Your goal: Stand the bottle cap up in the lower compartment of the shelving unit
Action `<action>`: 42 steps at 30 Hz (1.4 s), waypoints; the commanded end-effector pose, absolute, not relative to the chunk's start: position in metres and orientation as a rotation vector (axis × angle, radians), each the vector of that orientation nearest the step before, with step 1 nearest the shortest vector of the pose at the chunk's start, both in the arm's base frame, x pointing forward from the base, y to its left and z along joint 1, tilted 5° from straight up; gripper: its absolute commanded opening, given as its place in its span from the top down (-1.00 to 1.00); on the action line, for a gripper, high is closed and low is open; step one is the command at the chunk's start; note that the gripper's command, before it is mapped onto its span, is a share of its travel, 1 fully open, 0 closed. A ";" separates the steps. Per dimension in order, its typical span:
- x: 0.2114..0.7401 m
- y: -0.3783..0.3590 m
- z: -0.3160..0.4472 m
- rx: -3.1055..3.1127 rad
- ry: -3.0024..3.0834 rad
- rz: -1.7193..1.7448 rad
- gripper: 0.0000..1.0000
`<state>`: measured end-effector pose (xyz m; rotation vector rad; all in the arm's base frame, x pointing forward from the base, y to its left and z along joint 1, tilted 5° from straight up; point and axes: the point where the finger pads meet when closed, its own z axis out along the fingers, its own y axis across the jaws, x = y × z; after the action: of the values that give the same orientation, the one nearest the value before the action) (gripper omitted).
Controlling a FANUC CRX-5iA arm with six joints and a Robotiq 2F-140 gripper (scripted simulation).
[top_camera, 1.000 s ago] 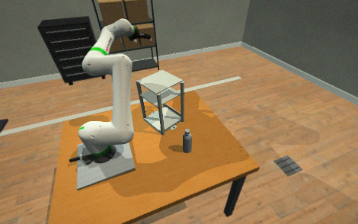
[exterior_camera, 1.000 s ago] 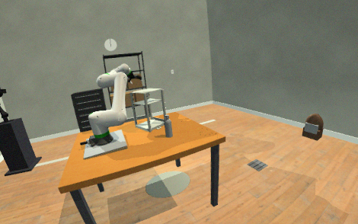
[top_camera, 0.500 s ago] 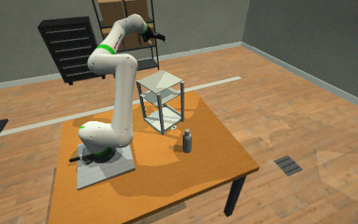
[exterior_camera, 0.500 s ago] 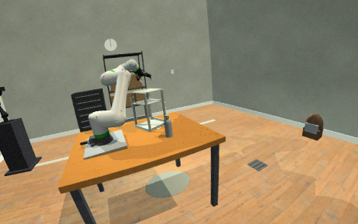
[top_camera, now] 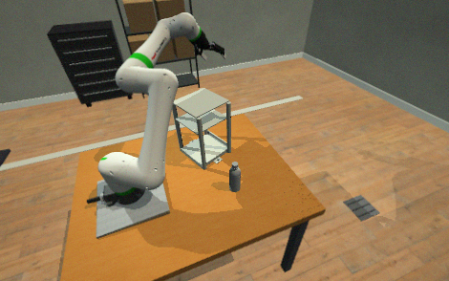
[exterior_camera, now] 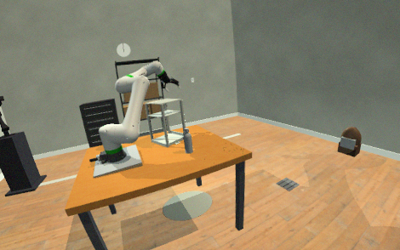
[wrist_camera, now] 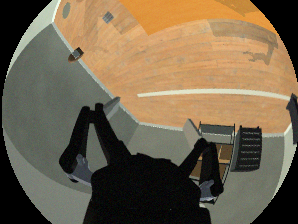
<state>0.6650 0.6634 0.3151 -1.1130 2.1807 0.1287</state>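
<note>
Hanging high, the end effector (top_camera: 212,50) gapes wide (empty) — only exterior view shows a clock (exterior_camera: 123,49).

A bare workshop or test room is showing here: grey walls (exterior_camera: 318,64) are enclosing a wood plank floor (exterior_camera: 318,178), a storage rack (exterior_camera: 118,68) is holding cardboard boxes (top_camera: 139,14), and a black louvred cabinet (exterior_camera: 99,119) and wall clock (exterior_camera: 123,49) are standing behind the orange surface (exterior_camera: 169,170).

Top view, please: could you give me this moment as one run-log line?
stage: approach not begun | gripper: open, empty, high beyond shelf unit | grey capped bottle: upright on orange table | grey open shelf unit: lower compartment vacant
</note>
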 end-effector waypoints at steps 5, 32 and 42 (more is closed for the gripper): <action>0.698 0.581 0.322 -1.075 2.267 0.054 -1.00; 0.732 0.300 0.351 -0.945 2.575 -0.128 -1.00; 0.716 0.202 0.365 -0.898 2.691 -0.162 -1.00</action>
<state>0.7201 0.2221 0.3617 -0.9062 2.6685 -0.1560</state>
